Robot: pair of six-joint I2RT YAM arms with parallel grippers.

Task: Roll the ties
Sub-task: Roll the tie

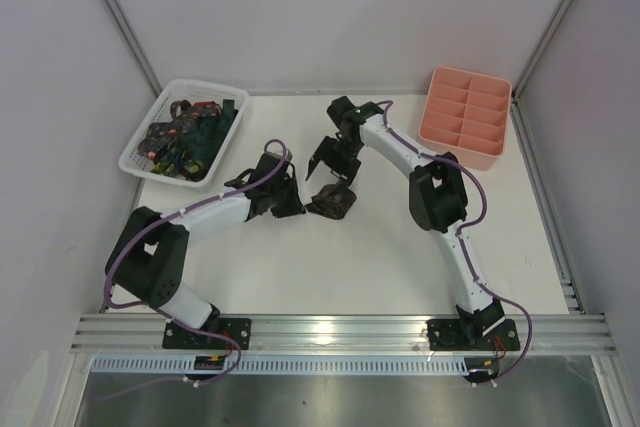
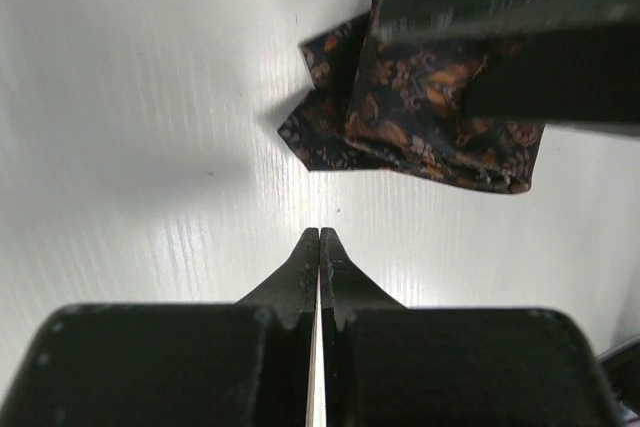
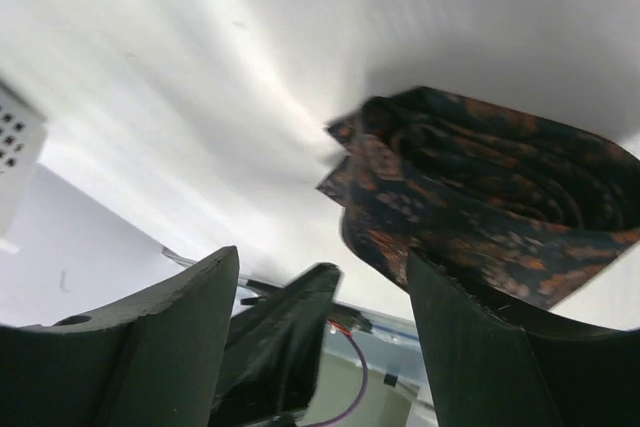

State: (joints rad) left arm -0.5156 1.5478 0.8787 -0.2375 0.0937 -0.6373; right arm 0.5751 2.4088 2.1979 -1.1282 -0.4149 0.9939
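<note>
A rolled brown tie (image 1: pixel 332 204) with a reddish pattern lies on the white table (image 1: pixel 330 267) between the two arms. It also shows as a loose roll in the left wrist view, tie (image 2: pixel 420 122), and in the right wrist view, tie (image 3: pixel 480 197). My right gripper (image 1: pixel 335 173) hovers just above it, open (image 3: pixel 322 257), with the roll against the outside of one fingertip (image 3: pixel 480 337) and nothing between the jaws. My left gripper (image 1: pixel 292 203) is shut (image 2: pixel 319 237) and empty, just left of the roll. More ties (image 1: pixel 185 137) are heaped in the basket.
A white lattice basket (image 1: pixel 140 162) stands at the back left, its corner at basket (image 3: pixel 15 147). A pink compartment tray (image 1: pixel 465 117) stands at the back right. White walls close the table on three sides.
</note>
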